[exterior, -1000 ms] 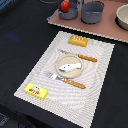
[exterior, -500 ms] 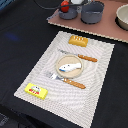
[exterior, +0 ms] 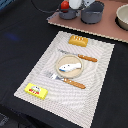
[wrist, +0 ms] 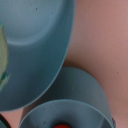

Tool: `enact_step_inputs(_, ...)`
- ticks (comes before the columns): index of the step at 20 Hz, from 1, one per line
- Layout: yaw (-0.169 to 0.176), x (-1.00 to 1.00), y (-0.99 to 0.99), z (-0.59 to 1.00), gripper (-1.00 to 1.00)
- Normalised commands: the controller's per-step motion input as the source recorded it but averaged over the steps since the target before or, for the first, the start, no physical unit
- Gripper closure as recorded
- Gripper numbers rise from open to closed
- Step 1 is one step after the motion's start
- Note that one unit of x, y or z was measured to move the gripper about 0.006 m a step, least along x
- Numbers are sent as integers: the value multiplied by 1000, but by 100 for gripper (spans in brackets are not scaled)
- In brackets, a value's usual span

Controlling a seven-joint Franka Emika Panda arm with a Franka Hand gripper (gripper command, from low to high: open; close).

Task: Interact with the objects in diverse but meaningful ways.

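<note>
A white-blue fish (exterior: pixel 67 66) lies on a round plate (exterior: pixel 56 60) in the middle of a striped placemat (exterior: pixel 100 75). An orange ridged biscuit block (exterior: pixel 78 40) sits at the mat's far end and a yellow red-marked packet (exterior: pixel 36 90) at its near corner. A dark grey pot (exterior: pixel 93 12) stands on a pink board (exterior: pixel 102 29) at the back. A red tomato (exterior: pixel 65 6) shows above a second grey pot (exterior: pixel 68 14), right beside my gripper (exterior: pixel 75 4), which is cut off by the frame edge. The wrist view shows grey pot walls (wrist: pixel 35 50) and a bit of red tomato (wrist: pixel 61 126); my fingers do not show there.
A knife (exterior: pixel 80 56) and a fork (exterior: pixel 67 80) with orange handles lie on either side of the plate. A beige bowl (exterior: pixel 122 17) stands at the exterior view's right end of the board. The table (exterior: pixel 20 45) around the mat is black.
</note>
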Motion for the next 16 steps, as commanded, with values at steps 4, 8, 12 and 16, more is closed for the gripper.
enact_step_inputs(4, -27, 120, 12, -265, -100)
enact_step_inputs(8, -34, 101, 13, -315, -100)
enact_step_inputs(12, -35, 81, 6, -321, -100)
enact_step_inputs(16, -33, 91, 16, -327, -100)
